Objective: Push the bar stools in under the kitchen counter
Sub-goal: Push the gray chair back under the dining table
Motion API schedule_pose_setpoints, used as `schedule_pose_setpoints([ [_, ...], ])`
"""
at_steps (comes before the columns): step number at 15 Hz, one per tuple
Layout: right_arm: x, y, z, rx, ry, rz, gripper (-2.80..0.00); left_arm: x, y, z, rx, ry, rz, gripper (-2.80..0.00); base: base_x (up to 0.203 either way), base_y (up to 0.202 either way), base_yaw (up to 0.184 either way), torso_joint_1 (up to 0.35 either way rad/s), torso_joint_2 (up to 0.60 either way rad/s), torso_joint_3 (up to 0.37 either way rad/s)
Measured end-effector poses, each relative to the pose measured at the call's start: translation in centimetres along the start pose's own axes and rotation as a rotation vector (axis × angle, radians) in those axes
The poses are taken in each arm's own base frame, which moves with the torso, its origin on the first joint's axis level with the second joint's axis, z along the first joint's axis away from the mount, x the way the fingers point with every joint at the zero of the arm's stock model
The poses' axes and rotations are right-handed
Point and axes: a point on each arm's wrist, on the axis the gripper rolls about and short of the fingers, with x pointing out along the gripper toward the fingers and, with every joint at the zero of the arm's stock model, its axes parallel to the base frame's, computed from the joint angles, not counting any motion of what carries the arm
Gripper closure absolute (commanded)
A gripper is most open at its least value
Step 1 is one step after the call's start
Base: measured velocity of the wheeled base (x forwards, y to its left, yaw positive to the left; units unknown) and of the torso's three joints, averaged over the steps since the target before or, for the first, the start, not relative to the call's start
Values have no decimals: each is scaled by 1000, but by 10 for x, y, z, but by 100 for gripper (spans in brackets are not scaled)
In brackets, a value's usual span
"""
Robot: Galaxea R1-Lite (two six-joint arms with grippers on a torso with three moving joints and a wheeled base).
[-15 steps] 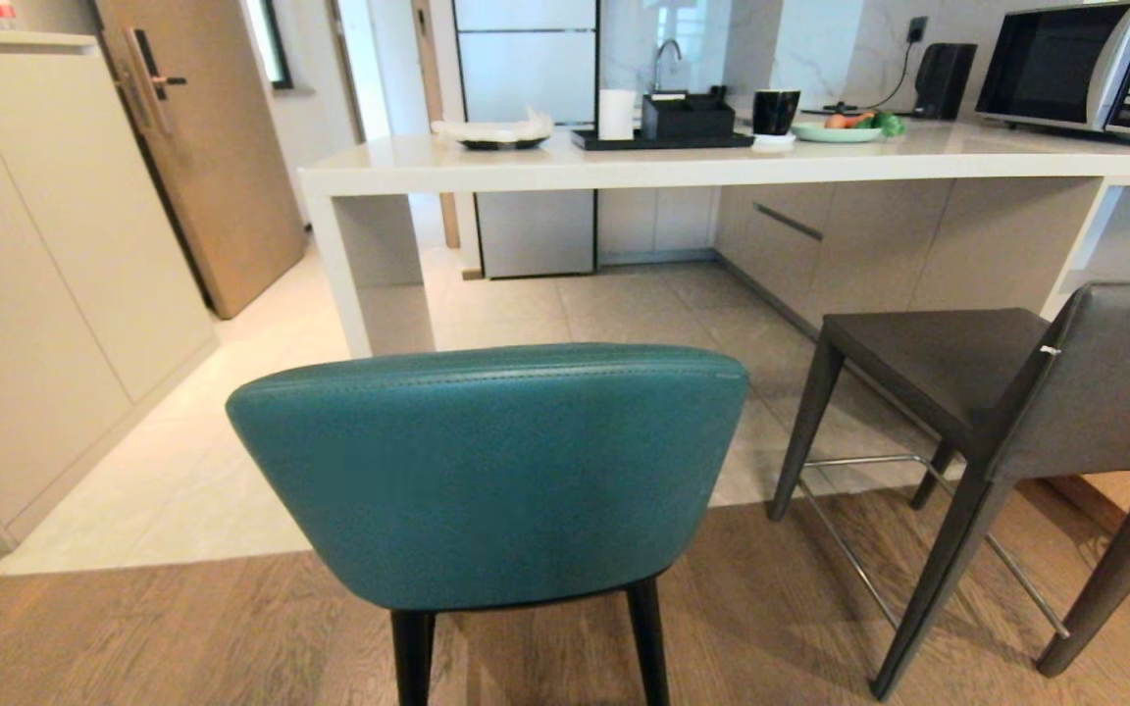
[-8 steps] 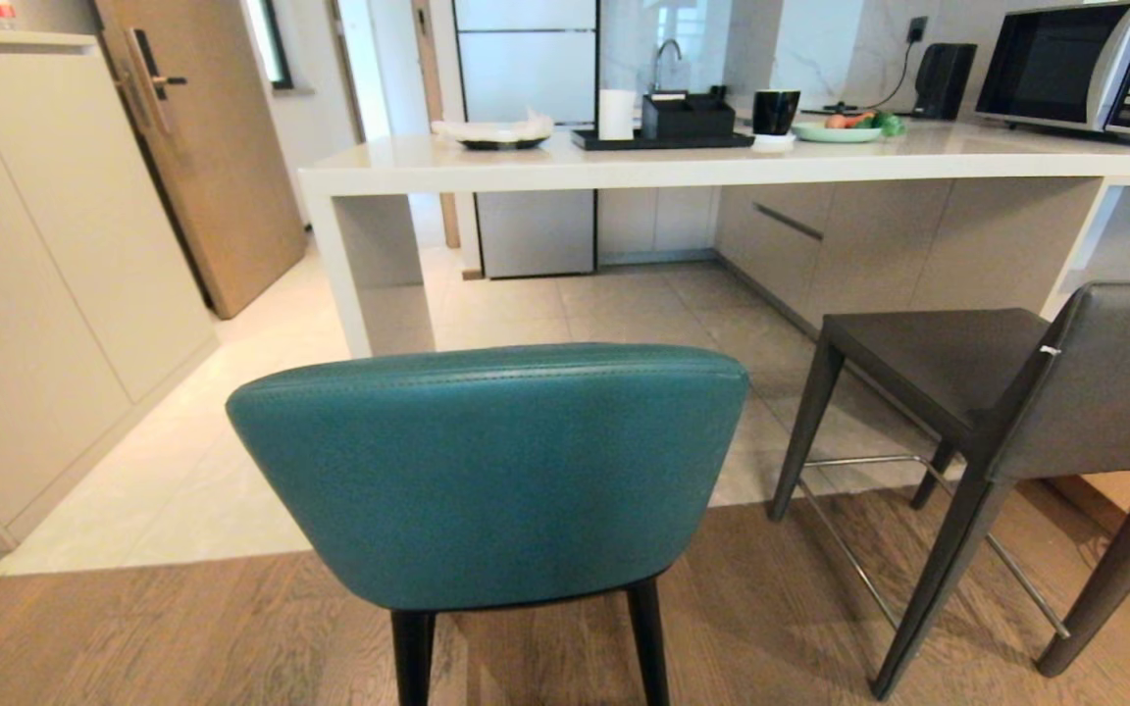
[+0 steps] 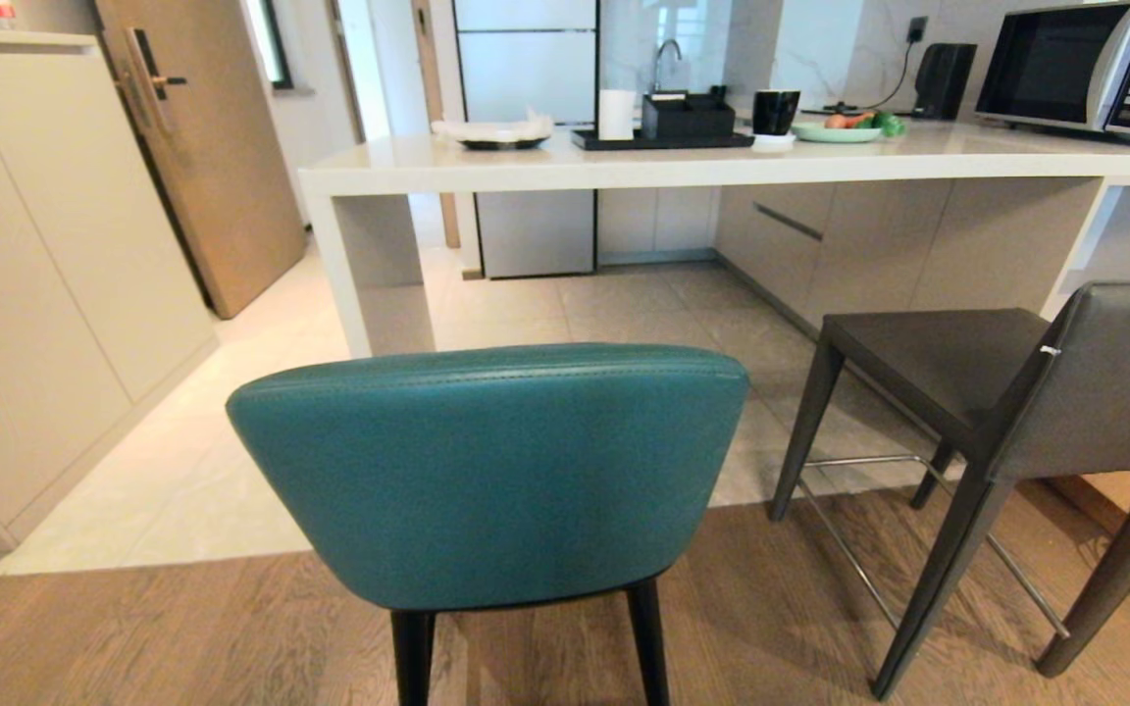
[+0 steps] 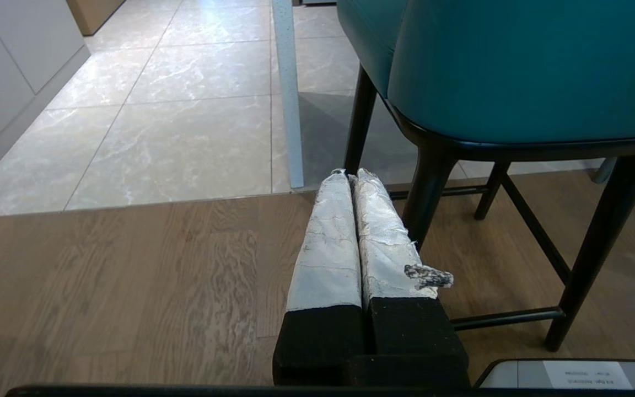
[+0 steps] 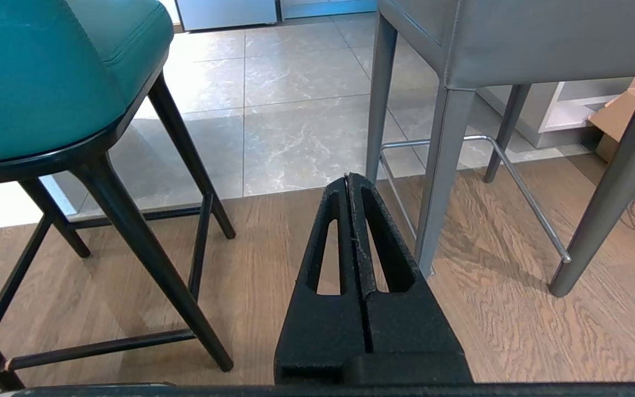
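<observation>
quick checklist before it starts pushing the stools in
1. Both stools out from the kitchen counter: ok; teal stool and grey stool stand clear of it.
2. Left gripper empty: ok, shut on nothing, low beside the teal stool's legs.
3. Right gripper empty: ok, shut, between the two stools.
4. Contact with a stool: not ok, neither gripper touches one.
5. Space under the counter: ok, bare floor there.
6. Grey stool square to counter: not ok, it stands angled.

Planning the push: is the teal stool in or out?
Out: the teal leather round-backed stool stands short of the glossy off-white stone counter.
</observation>
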Motion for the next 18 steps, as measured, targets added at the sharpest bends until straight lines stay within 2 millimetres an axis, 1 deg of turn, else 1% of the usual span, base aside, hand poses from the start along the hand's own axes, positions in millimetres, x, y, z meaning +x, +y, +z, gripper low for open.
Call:
schedule_pose_setpoints([
  [18, 0, 0, 0, 3, 1, -2, 0, 0, 1, 0, -12, 1, 23, 0, 0, 0, 0, 0, 0, 0],
])
